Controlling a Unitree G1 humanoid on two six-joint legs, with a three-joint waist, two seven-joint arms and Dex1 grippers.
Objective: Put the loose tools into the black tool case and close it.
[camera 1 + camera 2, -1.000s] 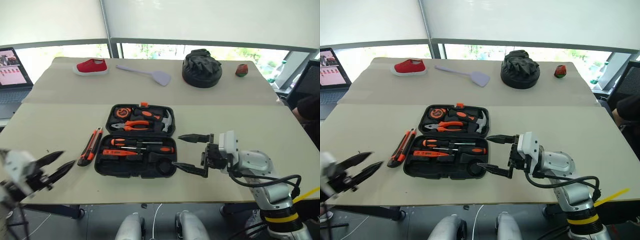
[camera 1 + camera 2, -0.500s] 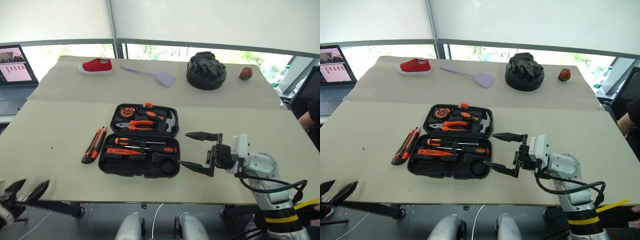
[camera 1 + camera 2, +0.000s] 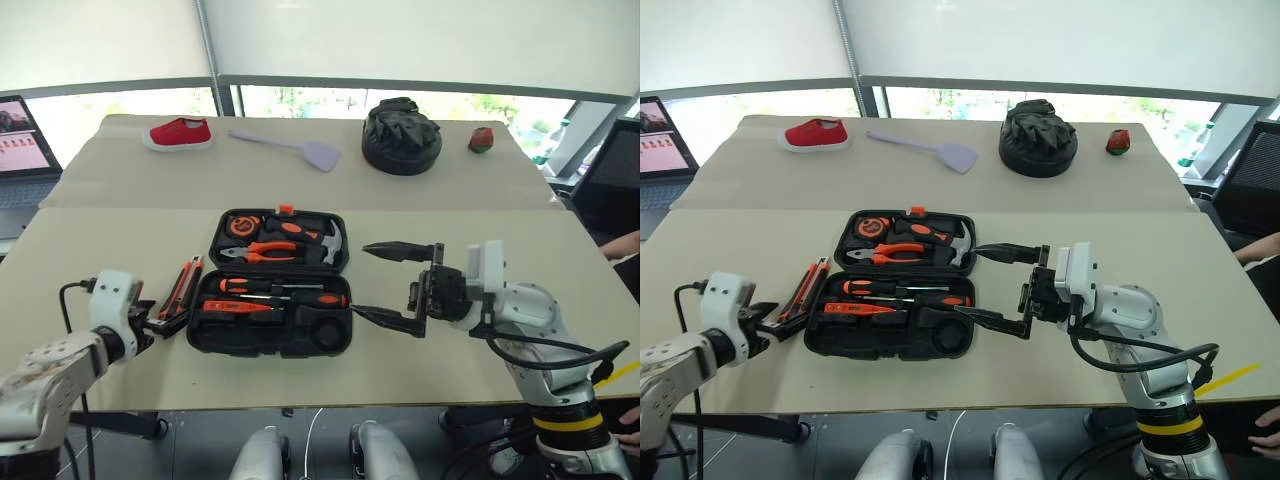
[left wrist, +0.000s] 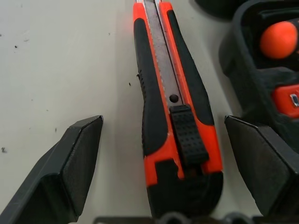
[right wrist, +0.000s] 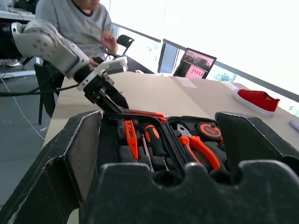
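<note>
Beige table, open tool case, knife, shoe

One black tool case; one utility knife; three screwdrivers in the case; one pliers; one hammer; one red shoe; one spatula; one laptop.

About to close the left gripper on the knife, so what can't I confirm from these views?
- Utility knife: blade tip cut off by the left wrist view's edge; in the head view its near end sits behind the left gripper.
- Tool case: near slots hidden behind the right gripper in the right wrist view.
</note>
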